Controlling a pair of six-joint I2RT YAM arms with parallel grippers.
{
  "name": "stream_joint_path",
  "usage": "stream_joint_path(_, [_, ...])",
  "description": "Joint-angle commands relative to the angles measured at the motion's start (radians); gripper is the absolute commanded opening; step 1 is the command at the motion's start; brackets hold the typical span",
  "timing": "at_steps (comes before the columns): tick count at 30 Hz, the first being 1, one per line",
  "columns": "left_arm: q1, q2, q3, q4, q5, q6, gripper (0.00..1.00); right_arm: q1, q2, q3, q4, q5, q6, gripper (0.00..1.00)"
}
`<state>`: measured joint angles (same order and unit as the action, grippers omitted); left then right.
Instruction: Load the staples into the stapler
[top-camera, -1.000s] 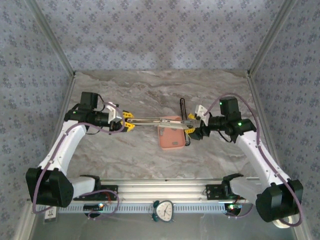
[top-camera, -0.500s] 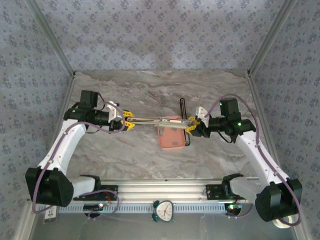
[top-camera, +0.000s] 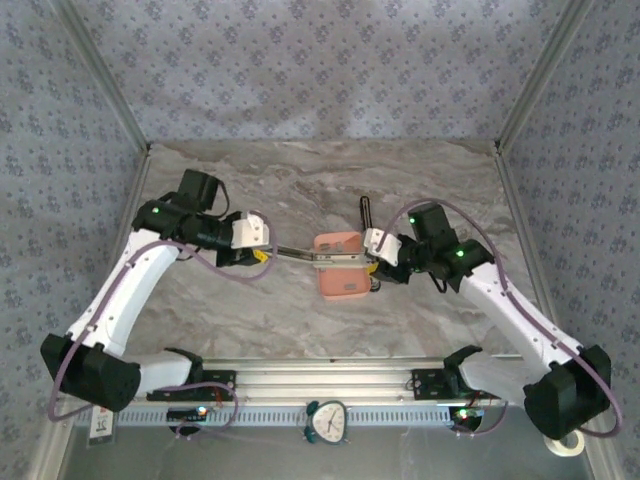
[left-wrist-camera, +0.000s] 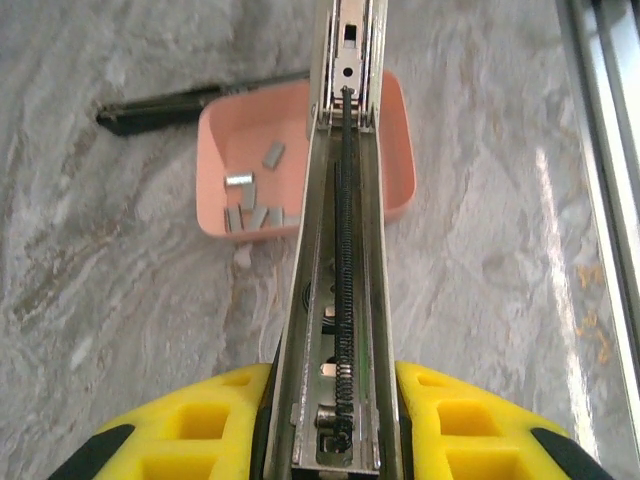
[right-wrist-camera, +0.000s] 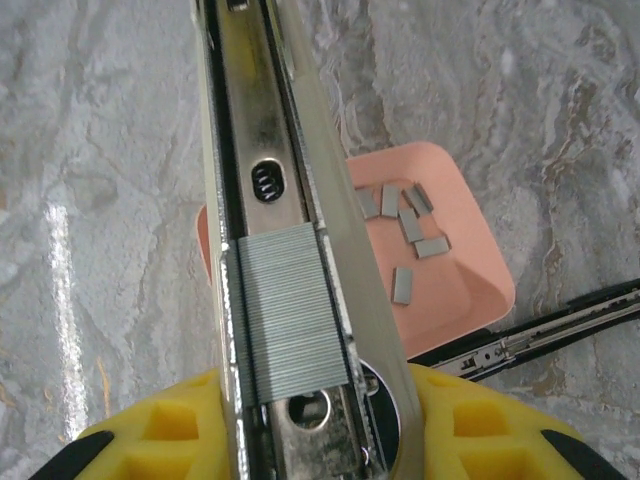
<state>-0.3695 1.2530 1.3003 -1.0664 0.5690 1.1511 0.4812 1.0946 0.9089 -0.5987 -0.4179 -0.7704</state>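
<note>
The stapler (top-camera: 296, 252) is a long metal channel held level over the table between both grippers. My left gripper (top-camera: 262, 255) (left-wrist-camera: 335, 425) is shut on its end with the black spring (left-wrist-camera: 346, 250). My right gripper (top-camera: 377, 262) (right-wrist-camera: 318, 425) is shut on the open magazine (right-wrist-camera: 250, 120), where a grey block of staples (right-wrist-camera: 292, 312) lies in the channel just ahead of the fingers. Below sits the salmon-pink tray (top-camera: 345, 288) (left-wrist-camera: 392, 160) (right-wrist-camera: 465, 275) with several loose staples (left-wrist-camera: 252, 215) (right-wrist-camera: 405, 215).
A black bar-shaped piece (top-camera: 366, 212) (left-wrist-camera: 190, 102) (right-wrist-camera: 545, 335) lies on the marble beside the tray. A small clock (top-camera: 327, 420) and the metal rail (top-camera: 320, 385) sit at the near edge. Patterned walls enclose the table on three sides.
Both grippers have moved down a little, and the stapler sits lower between them. The right gripper has closed on its end.
</note>
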Motion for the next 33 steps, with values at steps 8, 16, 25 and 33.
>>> stream_joint_path(8, [-0.193,0.123,0.183,-0.063,-0.133,-0.129,0.00,0.230,0.125,0.093,0.107,0.203,0.060,0.00])
stream_joint_path(16, [-0.299,0.182,0.225,0.045,-0.106,-0.256,0.00,0.318,0.196,0.120,0.199,0.240,0.116,0.00])
stream_joint_path(25, [-0.360,0.210,0.208,0.183,-0.004,-0.350,0.00,0.352,0.236,0.110,0.320,0.199,0.155,0.00])
stream_joint_path(33, [-0.363,0.210,0.167,0.270,0.061,-0.388,0.00,0.358,0.244,0.069,0.434,0.155,0.197,0.00])
